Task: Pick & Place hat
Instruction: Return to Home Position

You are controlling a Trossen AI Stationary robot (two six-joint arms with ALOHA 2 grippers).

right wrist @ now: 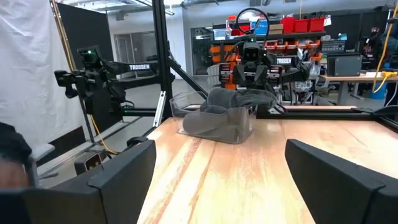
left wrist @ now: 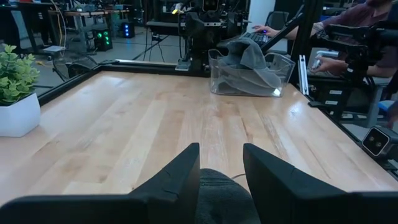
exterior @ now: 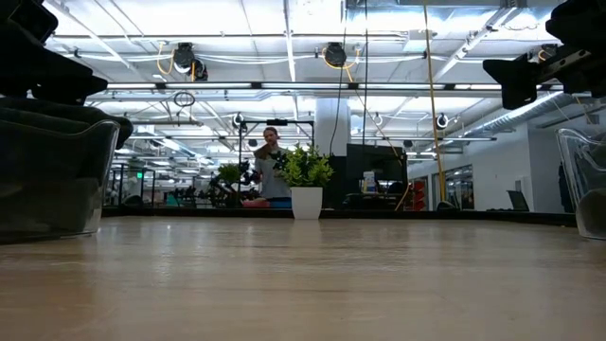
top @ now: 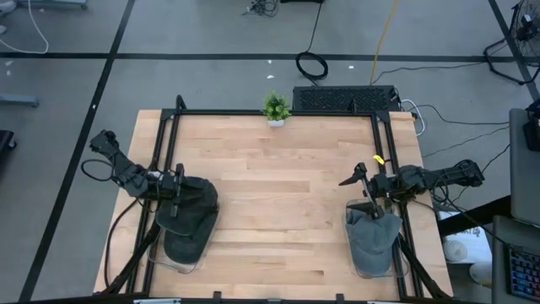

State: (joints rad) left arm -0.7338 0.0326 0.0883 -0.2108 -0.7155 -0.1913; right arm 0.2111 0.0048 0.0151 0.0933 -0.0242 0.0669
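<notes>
A dark grey hat (top: 191, 213) fills a clear bin (top: 179, 257) at the table's left side; the right wrist view shows this hat (right wrist: 219, 113) bulging above the bin's rim. My left gripper (top: 178, 182) is at the hat's far end, shut on its fabric. A lighter grey hat (top: 372, 240) lies in a second clear bin (left wrist: 219, 84) at the table's right side. My right gripper (top: 361, 179) hovers open just beyond that bin's far end, with nothing between its fingers (right wrist: 127, 165). My left gripper pinches a bulge of the dark hat's fabric (left wrist: 222, 194) between its two fingers (left wrist: 180, 171), which lie about level and point toward the table's right side. Which part of the hat this is cannot be told. The rest of the hat rests in the bin below.
A small potted plant (top: 275, 108) stands at the middle of the far edge, with a black box (top: 342, 99) behind it. Black frame rails (top: 165, 143) run along both sides. Bare wood lies between the two bins. A person (exterior: 272, 166) stands far behind the table.
</notes>
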